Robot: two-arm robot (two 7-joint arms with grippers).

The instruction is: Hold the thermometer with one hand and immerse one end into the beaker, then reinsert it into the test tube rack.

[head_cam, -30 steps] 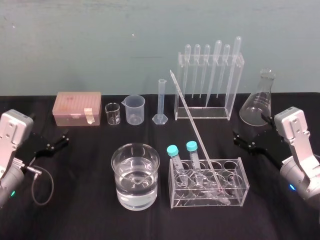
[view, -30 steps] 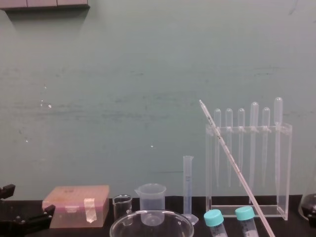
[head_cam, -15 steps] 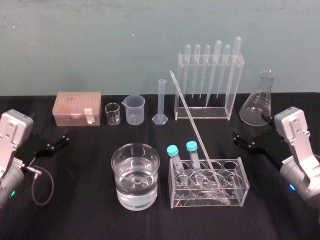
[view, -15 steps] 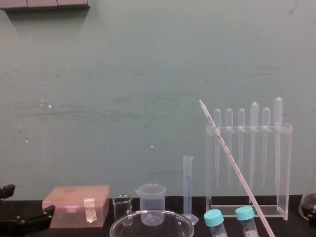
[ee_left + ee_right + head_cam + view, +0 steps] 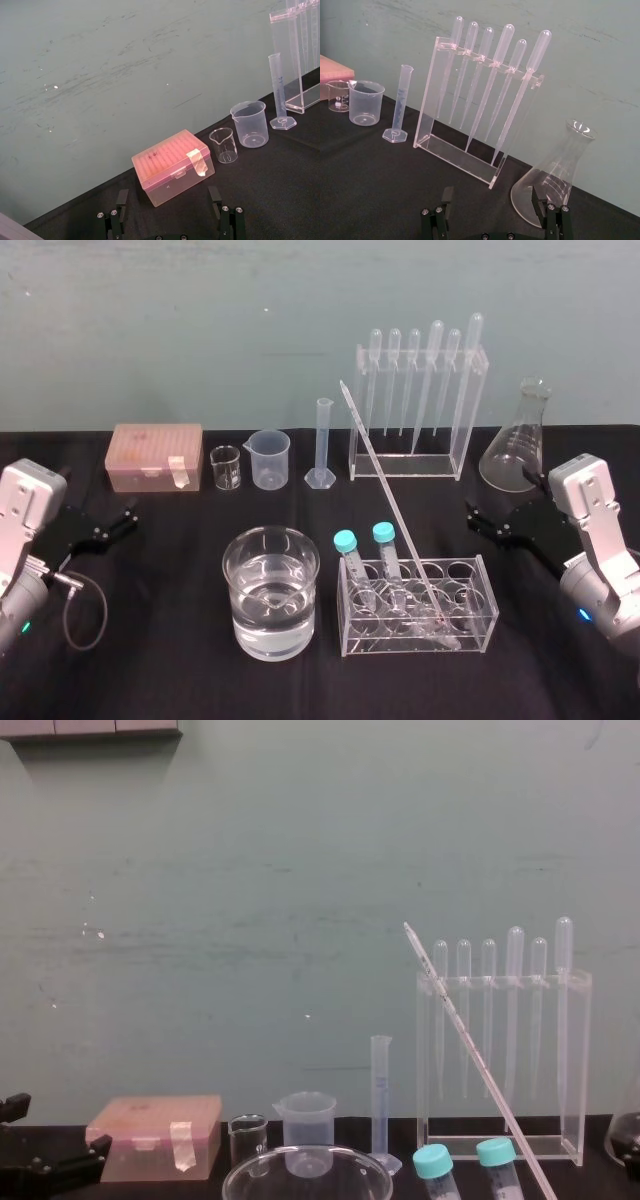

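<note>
Both grippers stand released and empty: the left gripper (image 5: 120, 518) well to the left of the test tube rack (image 5: 465, 635), the right gripper (image 5: 480, 518) near its right side and slightly behind it. The beaker (image 5: 270, 625), part-filled with clear liquid, sits just left of the rack. The thermometer (image 5: 385, 490) leans in the rack, lower end at the rack's base toward its right, upper end slanting back and left above it.

Hazards, as judged:
- A sideways pull levers the thin glass against its hole and may snap it or tip the light rack.
- The capped tubes (image 5: 350, 560) in the rack's left holes lie close to the withdrawal path.
- A loose grip lets the smooth rod slide or pivot.
- A steep descent drives the tip into the beaker's rim or floor.
</note>
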